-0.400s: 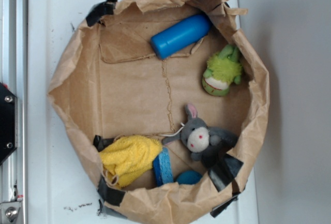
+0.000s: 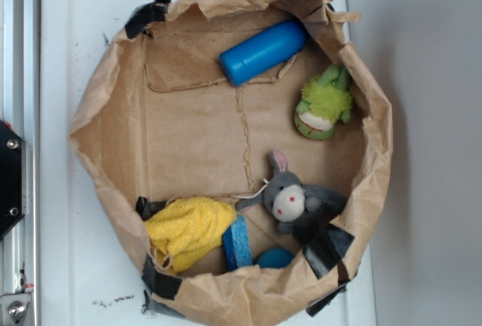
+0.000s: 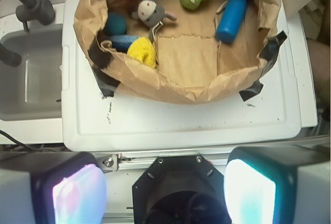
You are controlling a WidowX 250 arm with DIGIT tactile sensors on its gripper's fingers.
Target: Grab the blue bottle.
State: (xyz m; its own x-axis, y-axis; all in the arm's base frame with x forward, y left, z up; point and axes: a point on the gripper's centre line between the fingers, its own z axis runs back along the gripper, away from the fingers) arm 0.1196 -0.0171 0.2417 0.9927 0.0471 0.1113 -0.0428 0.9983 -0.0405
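Lying inside the brown paper bag [image 3: 170, 87] on the white desk [image 3: 181, 123], the blue bottle [image 2: 263, 52] rested well ahead of the claw [image 3: 164, 190] and somewhat to its right. The claw's fingers [image 3: 250, 193] stood spread apart, holding nothing, short of the desk's near edge.

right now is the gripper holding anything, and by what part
Nothing is held. The gripper is open and far from the paper bag; the blue bottle lies inside it, untouched.
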